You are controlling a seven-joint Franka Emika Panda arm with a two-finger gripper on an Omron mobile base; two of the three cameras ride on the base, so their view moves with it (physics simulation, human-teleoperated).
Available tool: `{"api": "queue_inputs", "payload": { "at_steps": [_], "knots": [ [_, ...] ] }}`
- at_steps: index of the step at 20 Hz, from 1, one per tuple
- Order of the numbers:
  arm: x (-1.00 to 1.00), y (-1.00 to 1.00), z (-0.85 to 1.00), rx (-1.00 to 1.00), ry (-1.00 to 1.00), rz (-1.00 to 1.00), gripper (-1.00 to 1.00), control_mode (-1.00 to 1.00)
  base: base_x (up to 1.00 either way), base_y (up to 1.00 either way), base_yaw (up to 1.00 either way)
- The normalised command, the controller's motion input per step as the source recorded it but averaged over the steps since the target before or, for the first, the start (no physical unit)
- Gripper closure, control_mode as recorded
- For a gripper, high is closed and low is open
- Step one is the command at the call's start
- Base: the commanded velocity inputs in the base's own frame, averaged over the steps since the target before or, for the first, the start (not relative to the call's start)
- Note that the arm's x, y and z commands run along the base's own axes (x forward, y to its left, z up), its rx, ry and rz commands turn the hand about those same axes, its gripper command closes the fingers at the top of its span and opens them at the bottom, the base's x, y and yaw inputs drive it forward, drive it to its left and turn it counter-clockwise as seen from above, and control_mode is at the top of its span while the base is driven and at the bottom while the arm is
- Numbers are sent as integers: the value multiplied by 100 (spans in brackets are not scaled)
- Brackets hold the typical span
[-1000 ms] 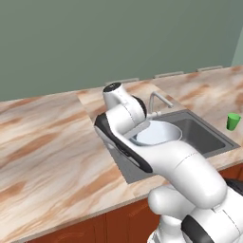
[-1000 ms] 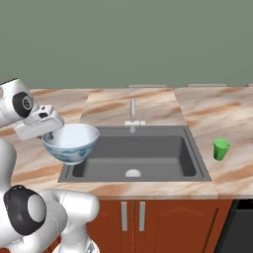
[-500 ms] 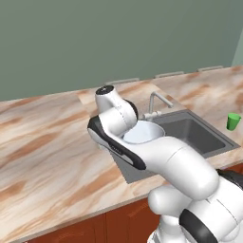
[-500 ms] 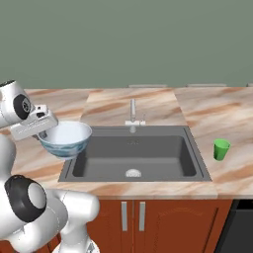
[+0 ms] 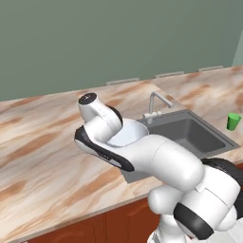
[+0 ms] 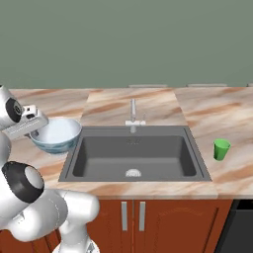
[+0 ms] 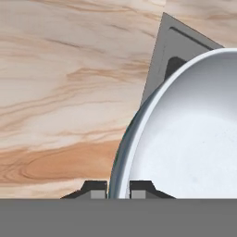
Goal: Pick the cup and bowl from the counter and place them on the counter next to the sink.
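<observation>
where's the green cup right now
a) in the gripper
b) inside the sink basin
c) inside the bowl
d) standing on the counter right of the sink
d: the cup stands upright on the counter to the right of the sink, while the gripper is shut on the rim of the bowl on the sink's left.

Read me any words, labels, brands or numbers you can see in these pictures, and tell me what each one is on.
There are none to read. The bowl, the cup, the sink, the faucet, the counter and the cabinets bear no writing, label or sign. The arm carries no readable marking either.
</observation>
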Motion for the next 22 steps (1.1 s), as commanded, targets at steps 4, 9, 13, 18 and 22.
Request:
{"api": "queue_inputs", "payload": {
  "at_steps": [4,9,13,18,22],
  "knots": [
    [15,80,-16,0,-5,-1,100,-100,0,0,0],
    [20,74,0,0,4,0,100,-100,0,0,0],
    [19,66,0,0,11,0,100,-100,0,0,0],
    [1,22,-5,-1,7,0,100,-100,0,0,0],
    [5,0,-31,-7,-1,0,100,-100,0,0,0]
  ]
}}
